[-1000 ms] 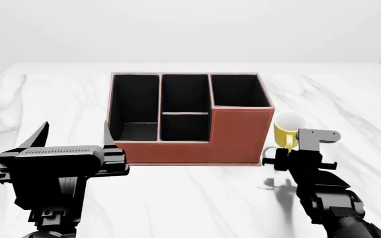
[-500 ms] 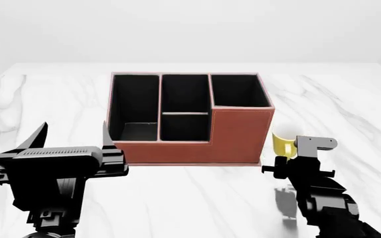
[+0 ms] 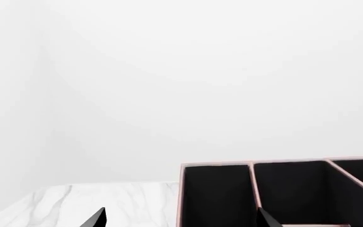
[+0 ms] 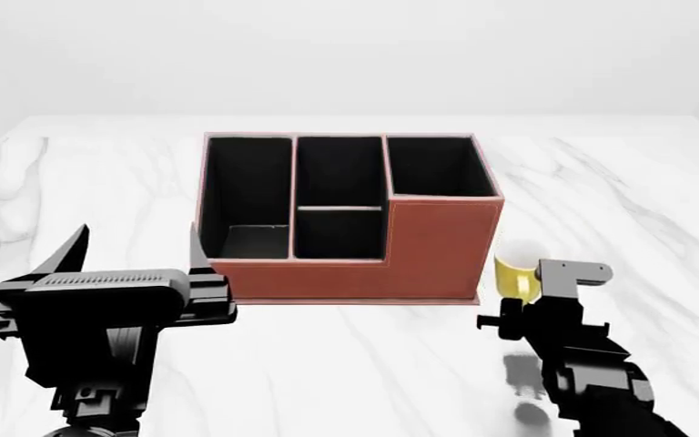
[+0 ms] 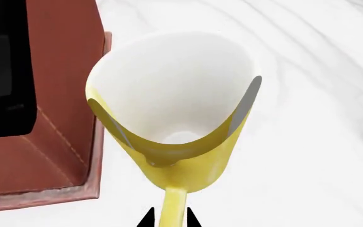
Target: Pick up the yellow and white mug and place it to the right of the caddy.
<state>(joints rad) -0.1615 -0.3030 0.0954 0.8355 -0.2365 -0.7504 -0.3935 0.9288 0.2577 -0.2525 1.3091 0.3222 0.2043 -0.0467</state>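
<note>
Right jaws [image 5: 167, 221] clamp yellow and white mug [image 5: 175, 113] by its handle, lower right of caddy [image 4: 429, 246]; left jaws spread, idle.

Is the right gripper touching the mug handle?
Touching: right wrist view shows the right gripper fingertips flush on both sides of the yellow and white mug handle.

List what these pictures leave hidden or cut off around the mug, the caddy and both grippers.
- Yellow and white mug: in the head view the right gripper covers its lower body; whether it touches the table cannot be told.
- Right gripper: right wrist view shows only two black tips beside the handle; the grip is cut off.
- Caddy: left wrist view crops its lower part.
- Left gripper: only fingertips show there.
</note>
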